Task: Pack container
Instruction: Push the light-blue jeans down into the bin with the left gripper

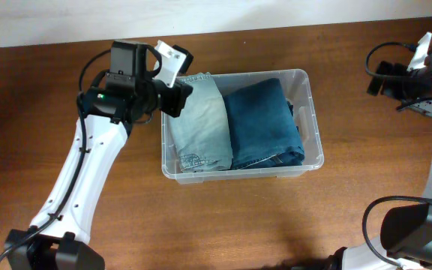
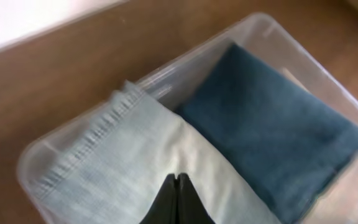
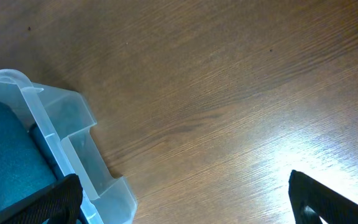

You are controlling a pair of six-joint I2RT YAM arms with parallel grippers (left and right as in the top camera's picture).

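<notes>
The clear rectangular plastic container sits mid-bench toward the far edge, holding pale denim and dark-blue denim. The left gripper hangs over the pale denim with its jaws pressed together; the right gripper has its jaws spread wide.

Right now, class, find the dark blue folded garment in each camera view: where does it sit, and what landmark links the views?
Overhead: the dark blue garment fills the right half of the container.
Left wrist: the garment lies at upper right, beside the light denim.
Right wrist: only a sliver shows at the lower left edge.
Shared landmark: the clear container's rim.
</notes>
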